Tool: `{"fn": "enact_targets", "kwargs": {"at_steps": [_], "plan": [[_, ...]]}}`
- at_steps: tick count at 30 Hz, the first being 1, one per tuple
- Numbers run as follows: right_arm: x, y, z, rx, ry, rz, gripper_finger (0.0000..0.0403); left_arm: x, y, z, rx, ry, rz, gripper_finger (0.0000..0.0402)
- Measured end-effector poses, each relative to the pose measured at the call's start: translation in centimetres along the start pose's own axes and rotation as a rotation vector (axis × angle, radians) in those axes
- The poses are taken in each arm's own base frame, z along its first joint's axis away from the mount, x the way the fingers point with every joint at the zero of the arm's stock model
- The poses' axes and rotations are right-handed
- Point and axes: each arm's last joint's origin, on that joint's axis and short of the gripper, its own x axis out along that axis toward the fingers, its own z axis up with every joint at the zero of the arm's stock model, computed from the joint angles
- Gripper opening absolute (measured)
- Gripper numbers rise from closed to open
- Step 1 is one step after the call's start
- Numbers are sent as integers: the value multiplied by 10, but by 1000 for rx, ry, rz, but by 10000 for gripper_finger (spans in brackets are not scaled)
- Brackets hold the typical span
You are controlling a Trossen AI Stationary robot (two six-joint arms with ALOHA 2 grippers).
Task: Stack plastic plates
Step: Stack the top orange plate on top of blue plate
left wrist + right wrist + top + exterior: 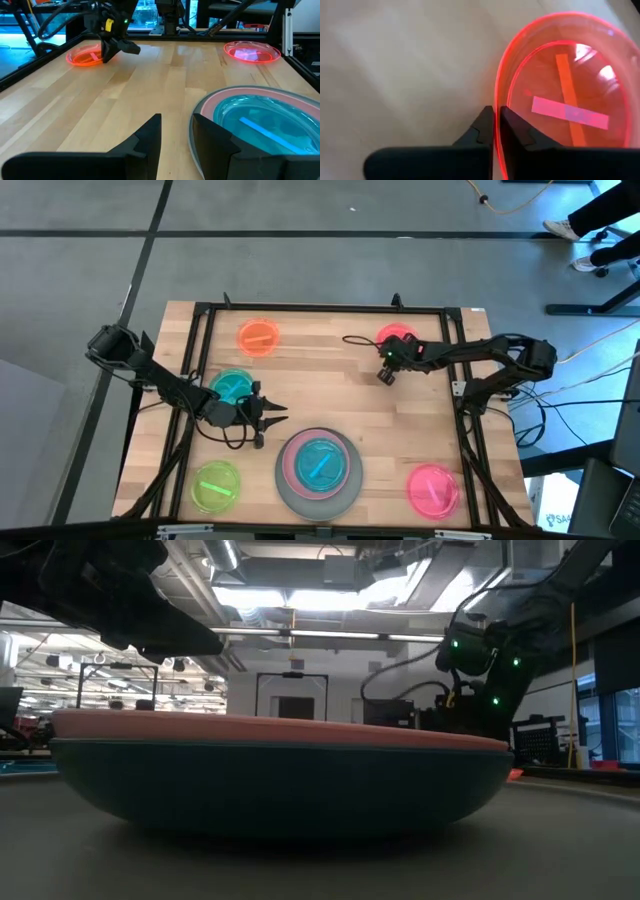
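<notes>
Two grippers are at work over a wooden table (330, 370) of scattered plastic plates. The right gripper (496, 131) has its fingers pinched narrow on the rim of a small translucent red-pink plate (565, 90) at the far right. The left gripper (176, 131), slightly parted and empty, hovers just left of the near-centre stack (318, 470): a large grey plate under a pale pink one and a translucent teal one. Orange (258, 337), teal (232, 387), lime-green (216, 485) and hot-pink (432, 487) small plates lie apart. These look light, stiff and slick, so the thin rim seems the only hold. Only the right wrist view shows the rim between the fingers; the low view is mostly blocked by the stack's side.
</notes>
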Motion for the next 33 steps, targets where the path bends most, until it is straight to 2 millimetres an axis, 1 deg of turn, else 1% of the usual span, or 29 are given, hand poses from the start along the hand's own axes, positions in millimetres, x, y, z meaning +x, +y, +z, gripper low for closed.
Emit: {"fn": "enact_targets", "kwargs": {"at_steps": [3,9,16,21,25,28,33], "plan": [[-12,13,10,-34,-58,70,3,0,0,0,0,0,0,105],[-40,45,26,-123,-180,237,2,0,0,0,0,0,0,105],[-74,90,34,-254,-280,397,1,0,0,0,0,0,0,105],[-102,123,34,-337,-391,509,1,0,0,0,0,0,0,105],[-121,144,30,-375,-499,604,1,0,0,0,0,0,0,105],[-132,157,24,-417,-559,657,1,0,0,0,0,0,0,105],[-148,173,13,-455,-621,730,1,0,0,0,0,0,0,105]]}}
